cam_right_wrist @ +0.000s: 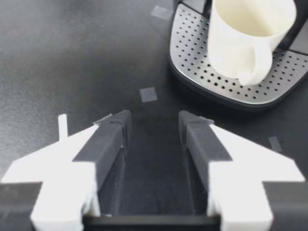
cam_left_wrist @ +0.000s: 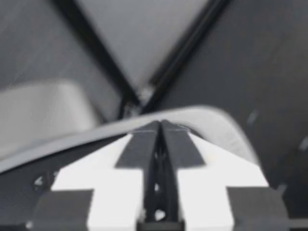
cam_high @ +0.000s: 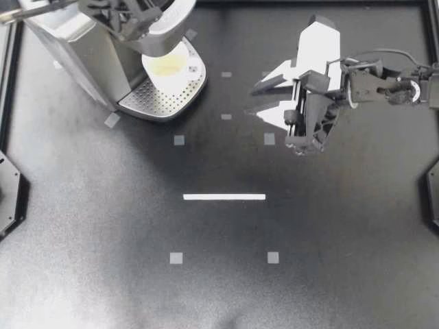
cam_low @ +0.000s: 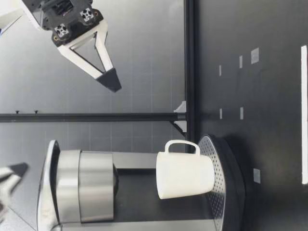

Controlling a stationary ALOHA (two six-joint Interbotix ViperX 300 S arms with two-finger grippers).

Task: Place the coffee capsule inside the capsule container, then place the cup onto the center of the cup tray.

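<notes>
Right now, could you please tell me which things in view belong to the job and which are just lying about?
Job: cup, standing on the cup tray; coffee machine. No capsule shows.
Lying about: white tape strip; small tape squares.
</notes>
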